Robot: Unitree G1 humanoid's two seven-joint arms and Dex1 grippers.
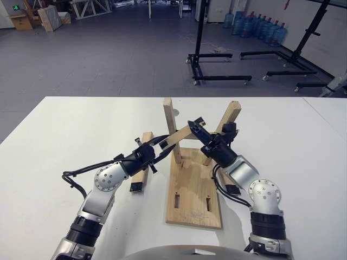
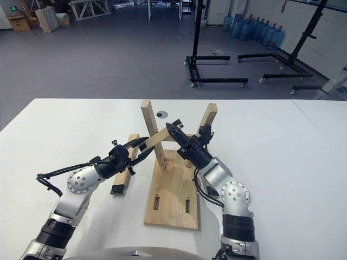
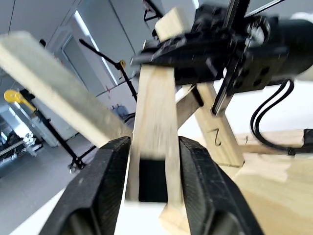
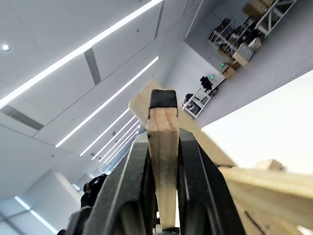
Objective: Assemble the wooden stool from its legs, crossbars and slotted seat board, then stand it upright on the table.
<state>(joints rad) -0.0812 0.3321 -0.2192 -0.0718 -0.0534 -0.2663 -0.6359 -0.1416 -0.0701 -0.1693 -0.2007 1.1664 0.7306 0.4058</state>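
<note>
Wooden bar (image 1: 176, 138), ends gripped inside left hand (image 1: 156, 144), right hand (image 1: 194, 127)

The left gripper (image 3: 154, 169) clamps the near end of a pale wooden crossbar (image 3: 155, 107), one black finger pressed against each flank. At the crossbar's far end, the right gripper (image 3: 171, 51) grips it crosswise. A blurred wooden leg (image 3: 58, 90) slants past beside the crossbar. Just beyond the crossbar, a second leg (image 3: 220, 139) rises from the seat board (image 3: 279, 196), and a black cable (image 3: 266, 115) loops near it.
</note>
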